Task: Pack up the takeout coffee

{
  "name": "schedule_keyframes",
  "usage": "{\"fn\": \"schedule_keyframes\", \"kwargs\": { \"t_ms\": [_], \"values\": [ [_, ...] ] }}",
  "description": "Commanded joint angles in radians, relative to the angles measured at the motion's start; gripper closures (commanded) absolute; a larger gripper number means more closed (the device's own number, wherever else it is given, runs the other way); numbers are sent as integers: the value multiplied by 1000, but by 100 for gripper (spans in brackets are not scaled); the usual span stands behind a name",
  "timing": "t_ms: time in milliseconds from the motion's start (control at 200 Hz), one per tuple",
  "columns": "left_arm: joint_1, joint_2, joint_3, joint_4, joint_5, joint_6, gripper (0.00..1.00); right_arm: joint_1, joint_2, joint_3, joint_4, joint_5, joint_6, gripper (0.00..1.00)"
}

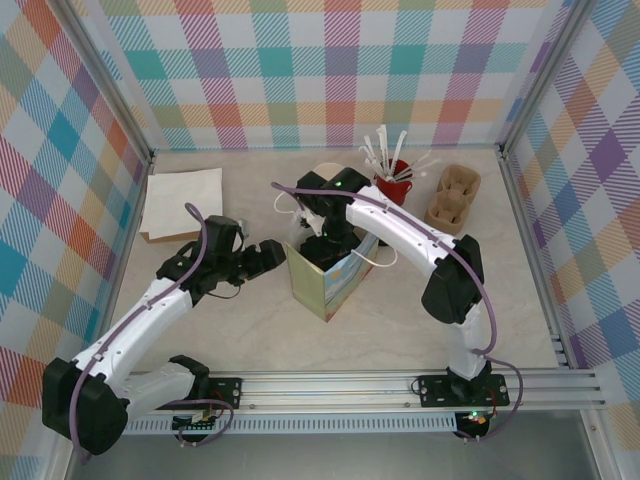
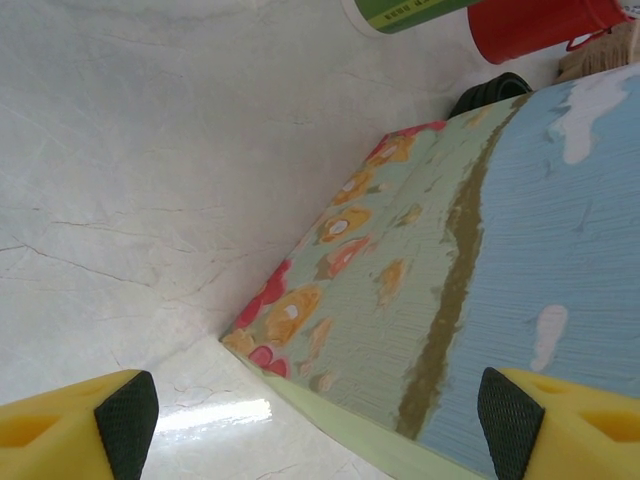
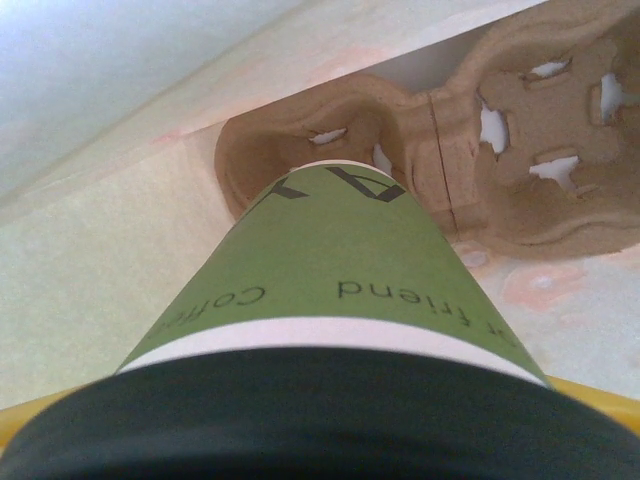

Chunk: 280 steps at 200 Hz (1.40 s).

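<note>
Yellow-tipped and closed on the coffee cup (image 3: 330, 290) near its black lid (image 3: 300, 420), the right jaws are set in the mouth of the paper bag (image 1: 340, 285). The cup is carried upright inside the bag. Its olive-green base is at or just over a well of the cardboard carrier (image 3: 540, 150), which seems to lie on the bag's floor; whether the cup is seated cannot be told.

If the jaws were opened before the base is fully in the well, the cup could be tipped and coffee spilt in the bag. A grip so near the lid could also loosen it, should the cup be pressed onto the carrier's rim. The bag could be dragged or toppled as the wrist is drawn out, since nothing is clamped on it. The left jaws are spread wide and empty, with their black pads (image 2: 128, 420) just beside the bag's flowered left wall; contact cannot be confirmed. The red cup of stirrers (image 1: 393, 180) just behind the bag could be knocked by a wide swing.

The right arm (image 1: 410, 235) is folded sharply over the bag, elbow out to the bag's right and wrist pointed down. The left arm (image 1: 150, 310) is stretched low over the desk (image 1: 250, 340) towards the bag's left side.
</note>
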Motion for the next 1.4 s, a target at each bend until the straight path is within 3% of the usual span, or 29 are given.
{"fn": "schedule_keyframes", "kwargs": {
  "t_ms": [0,140,370,475,695,875,1395],
  "values": [
    [-7,-47,31,-66,-27,25,13,-11,-66,-25,-21,18,31,24],
    [50,-74,172,-233,-82,114,8,-24,-110,-86,5,11,32,24],
    [202,49,392,-250,83,207,8,-26,-143,-118,30,-2,15,25],
    [209,163,493,-228,130,259,9,-29,-150,-125,40,-10,14,25],
    [212,430,636,-176,353,314,14,-38,-152,-121,38,-9,5,25],
    [211,547,685,-130,494,335,17,-43,-152,-122,31,-15,-1,25],
    [202,600,729,-102,551,342,22,-47,-141,-112,23,-14,-9,25]
  ]
}}
